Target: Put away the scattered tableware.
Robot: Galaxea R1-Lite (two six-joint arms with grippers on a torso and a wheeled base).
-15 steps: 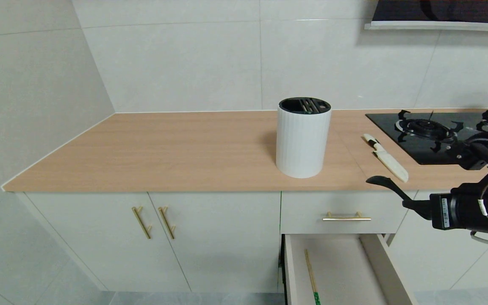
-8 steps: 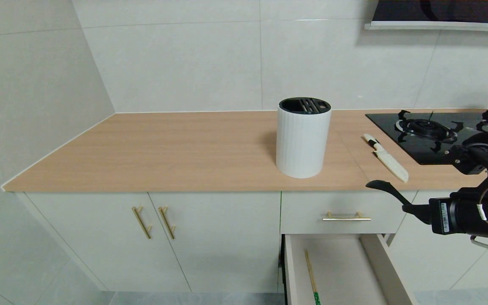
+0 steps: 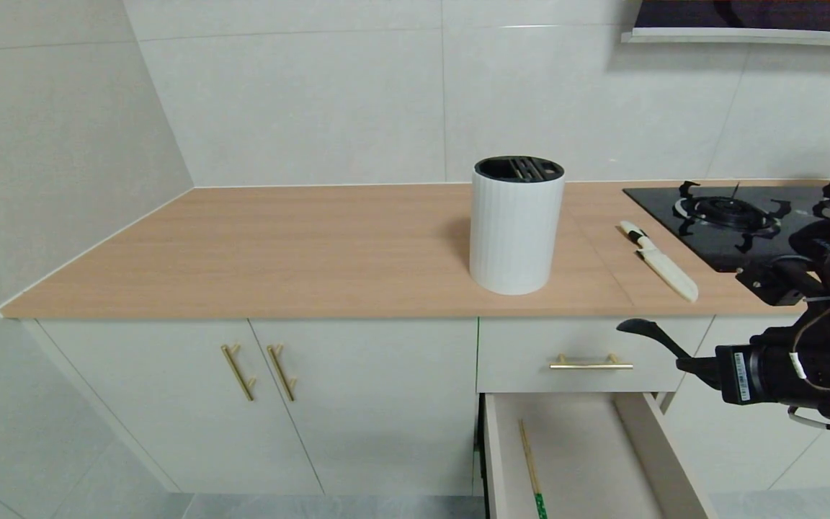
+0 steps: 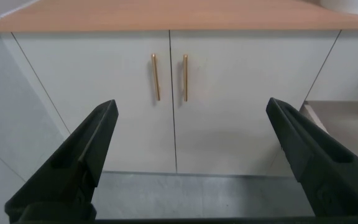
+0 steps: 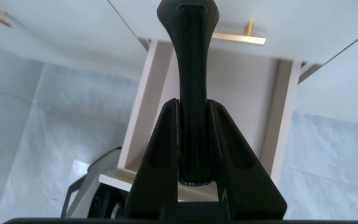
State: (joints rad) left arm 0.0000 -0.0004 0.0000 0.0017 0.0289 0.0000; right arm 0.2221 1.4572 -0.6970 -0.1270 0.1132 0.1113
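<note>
Closest to the viewer, an open drawer [image 3: 656,461] is pulled out from the lower cabinet. Chopsticks [image 3: 530,468] with a green end lie lengthwise on its pale floor, near its left wall.

Just above and to the right of that drawer, in front of the cabinet face, the right end effector [image 5: 191,109] is clenched around the shaft of a black utensil [image 5: 190,56]. The utensil's rounded end sticks out past the fingers, with the drawer beyond it. What kind of utensil it is cannot be told.

The left end effector [image 4: 188,109] is released, its two fingers spread wide with nothing between them. It is held low, facing the double cabinet doors [image 4: 166,124] with their two gold handles.

Above the open drawer sits a shut drawer with a gold bar handle [image 3: 591,364]. On the wooden table [image 3: 278,252] stands an upright white ribbed holder [image 3: 516,238] with a black slotted top. To its right, apart from it, a knife [image 3: 656,261] with a cream blade lies flat, between the holder and a black gas hob [image 3: 717,223]. Pale wall tiles rise behind.
</note>
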